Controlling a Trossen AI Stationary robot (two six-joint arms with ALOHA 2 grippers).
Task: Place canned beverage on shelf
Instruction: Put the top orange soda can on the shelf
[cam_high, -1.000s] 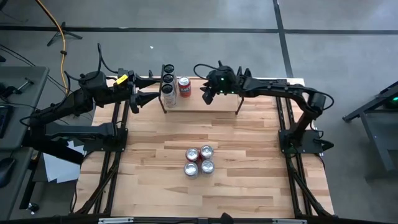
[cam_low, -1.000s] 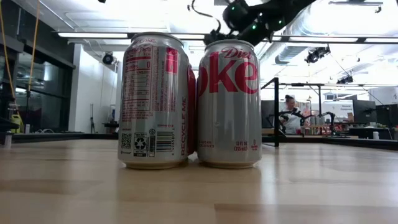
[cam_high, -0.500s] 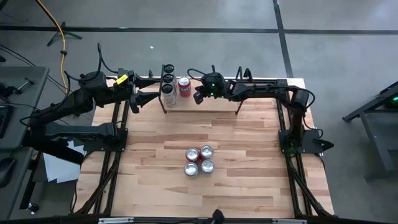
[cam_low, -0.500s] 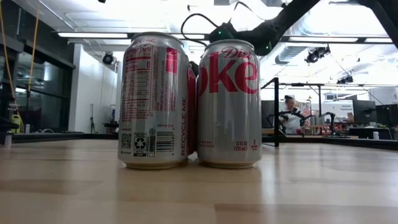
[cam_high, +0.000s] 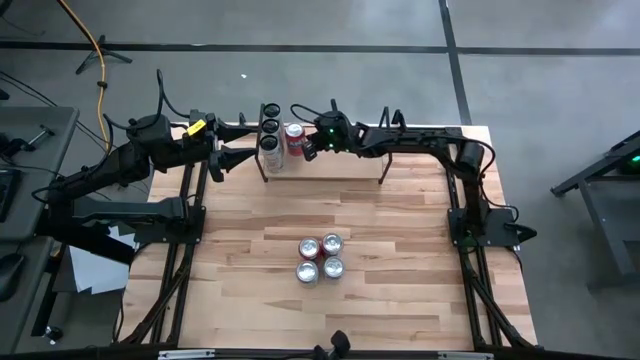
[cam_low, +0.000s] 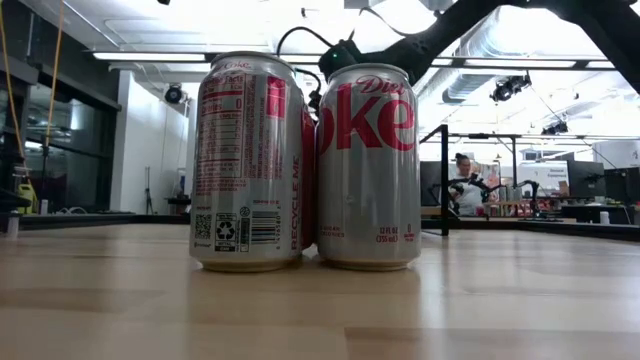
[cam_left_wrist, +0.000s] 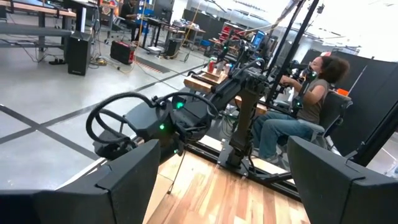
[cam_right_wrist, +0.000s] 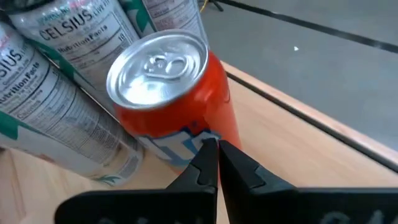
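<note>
Reaching farther left along the shelf (cam_high: 330, 165) than a second ago, the right arm brings its right gripper (cam_high: 309, 150) up against the red can (cam_high: 294, 138) standing there beside three tall Celsius cans (cam_high: 270, 140), fingers now pinched together, holding nothing. Left gripper (cam_high: 222, 158) waits spread wide, unmoved; four cans (cam_high: 320, 258) sit mid-table.

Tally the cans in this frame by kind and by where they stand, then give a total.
Tall Celsius cans on the shelf: 3
Orange can on the shelf, beside the Celsius row: 1
Diet Coke cans clustered on the table: 2
Red cans in the same cluster: 2
Total: 8 cans
</note>
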